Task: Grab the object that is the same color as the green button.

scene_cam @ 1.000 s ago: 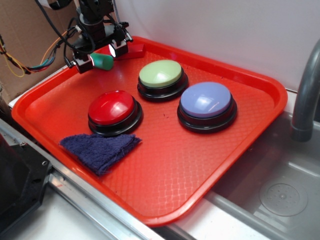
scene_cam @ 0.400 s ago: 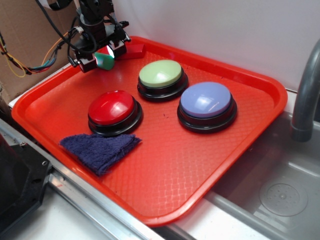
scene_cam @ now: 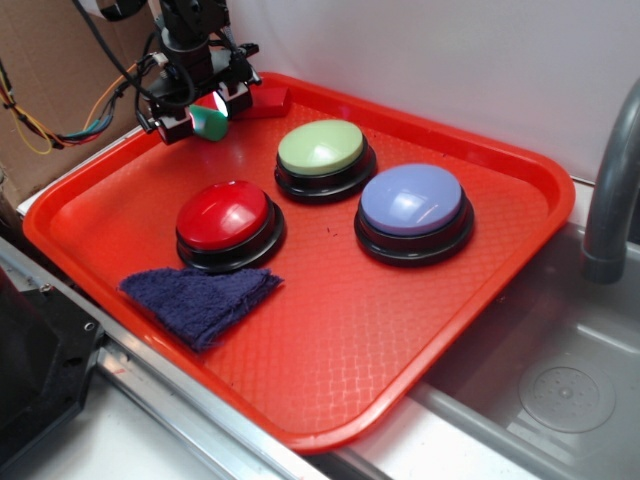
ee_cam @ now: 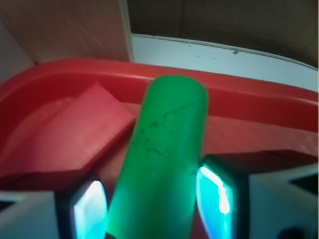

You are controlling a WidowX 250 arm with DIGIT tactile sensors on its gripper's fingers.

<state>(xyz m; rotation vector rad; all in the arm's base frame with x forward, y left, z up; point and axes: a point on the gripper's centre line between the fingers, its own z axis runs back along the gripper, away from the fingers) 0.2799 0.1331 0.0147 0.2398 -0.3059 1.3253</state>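
The object, a small green cylinder [scene_cam: 209,122], lies at the tray's far left corner between my gripper's [scene_cam: 205,116] two fingers. In the wrist view the green cylinder [ee_cam: 164,154] fills the gap of the gripper [ee_cam: 154,204], and both glowing pads [ee_cam: 215,196] press against its sides, so the gripper is shut on it. A flat red block [ee_cam: 75,129] lies just right of the cylinder. The pale-green button [scene_cam: 322,147] stands on its black base to the right of the gripper, apart from it.
Everything sits on a red tray [scene_cam: 400,330] with a raised rim. A red button [scene_cam: 224,215], a blue-lavender button [scene_cam: 412,199] and a dark blue cloth [scene_cam: 200,297] lie nearer the front. A metal sink [scene_cam: 570,390] and grey pipe [scene_cam: 610,180] are at the right.
The fingers have drawn together onto the green cylinder, which now shows less between them. In the last half second the gripper has moved.
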